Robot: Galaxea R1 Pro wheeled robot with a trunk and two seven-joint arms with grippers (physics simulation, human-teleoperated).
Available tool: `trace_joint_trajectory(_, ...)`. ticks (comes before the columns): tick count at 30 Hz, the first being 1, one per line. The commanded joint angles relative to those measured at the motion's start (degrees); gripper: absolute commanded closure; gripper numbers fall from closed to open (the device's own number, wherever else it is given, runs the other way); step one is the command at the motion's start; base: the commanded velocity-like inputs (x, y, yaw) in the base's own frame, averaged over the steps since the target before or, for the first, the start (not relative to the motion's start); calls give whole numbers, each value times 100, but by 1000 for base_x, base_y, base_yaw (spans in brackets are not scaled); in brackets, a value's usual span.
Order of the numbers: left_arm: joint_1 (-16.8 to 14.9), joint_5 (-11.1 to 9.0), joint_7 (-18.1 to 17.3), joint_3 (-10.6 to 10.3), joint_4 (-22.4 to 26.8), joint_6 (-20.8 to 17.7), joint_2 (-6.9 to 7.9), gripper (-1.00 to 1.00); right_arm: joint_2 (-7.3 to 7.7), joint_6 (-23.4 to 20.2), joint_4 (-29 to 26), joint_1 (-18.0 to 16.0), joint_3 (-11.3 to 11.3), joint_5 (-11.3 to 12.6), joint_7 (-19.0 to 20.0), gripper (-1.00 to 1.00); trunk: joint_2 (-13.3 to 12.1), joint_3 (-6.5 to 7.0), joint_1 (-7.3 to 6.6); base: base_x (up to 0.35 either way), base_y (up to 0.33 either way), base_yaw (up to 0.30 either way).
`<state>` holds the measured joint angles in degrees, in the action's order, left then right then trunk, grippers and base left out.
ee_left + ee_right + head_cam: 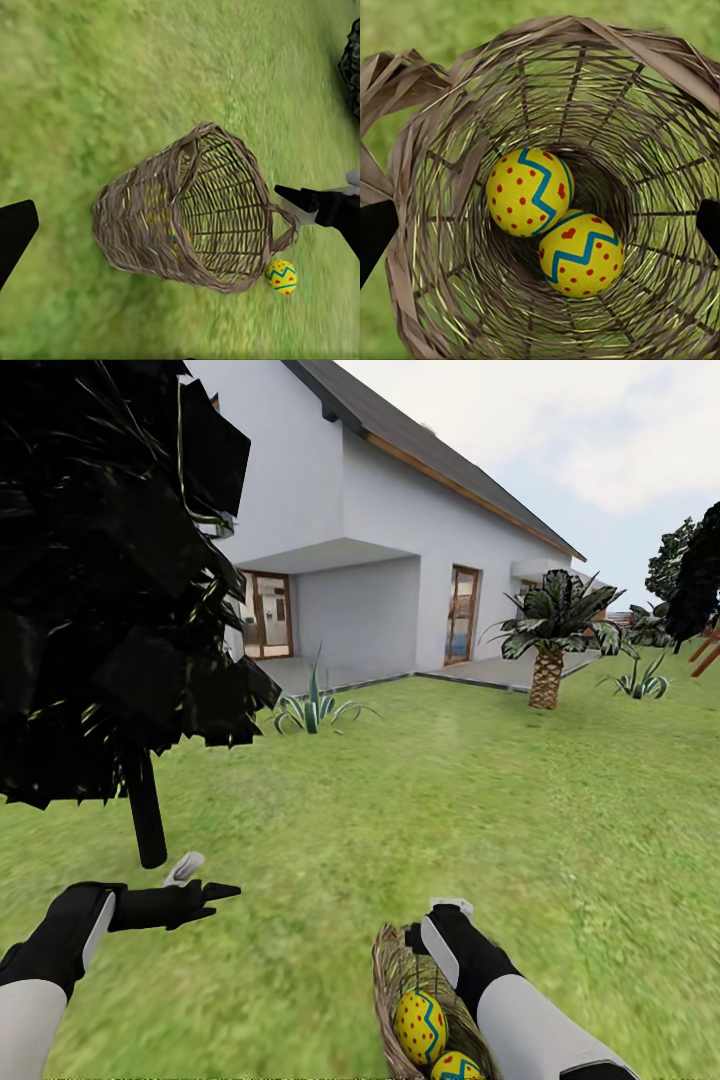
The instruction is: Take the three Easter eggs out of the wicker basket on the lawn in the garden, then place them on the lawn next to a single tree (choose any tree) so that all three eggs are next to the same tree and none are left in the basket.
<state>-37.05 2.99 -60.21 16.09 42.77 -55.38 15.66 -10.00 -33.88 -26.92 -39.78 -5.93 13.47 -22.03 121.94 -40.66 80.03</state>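
The wicker basket (392,970) stands upright on the lawn (450,790) close in front of me. Two Easter eggs (420,1025) (457,1068) show at its mouth. The right wrist view looks straight into the basket (442,97), where two eggs (529,191) (581,255) lie side by side. My right gripper (420,932) is open at the basket's rim. From the left wrist, the basket (150,225) stands upright with one egg (281,276) on the grass by its rim. My left gripper (205,882) hovers open and empty, left of the basket. A far tree (672,558) has speckled foliage.
An all-black tree with a thin black trunk (147,810) stands close on the left. A short palm (547,660) and spiky plants (312,710) grow near the white house (400,530). Open grass stretches ahead and to the right.
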Motion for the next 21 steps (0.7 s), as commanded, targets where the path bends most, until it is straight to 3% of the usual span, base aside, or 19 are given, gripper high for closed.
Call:
trace_joint_trajectory(1, -4, 29, -42, 17, 3, -45, 1, -100, 0, -14, -6, -4, -23, 60, -52, -100, 45, -25, 22, 0, 0, 0)
trace_joint_trajectory(7, -4, -19, -89, 23, 11, -58, 14, -100, 0, -13, -6, -4, -20, 75, 38, -100, 285, -133, 154, 0, 0, 0)
trace_joint_trajectory(12, -4, -19, -553, 17, 12, -60, 58, -100, 0, -19, -19, -4, -3, 92, 323, -100, 486, -222, 263, 0, 0, 0)
trace_joint_trajectory(15, -4, -18, -828, 15, 12, -56, 157, -100, 0, -16, -32, -4, 11, 107, 400, -100, 606, -276, 329, 0, 0, 0)
trace_joint_trajectory(21, -4, -18, -959, 11, 12, -52, 198, -100, 32, -14, -48, -4, 40, 144, 425, -100, 847, -384, 461, 0, 0, 0)
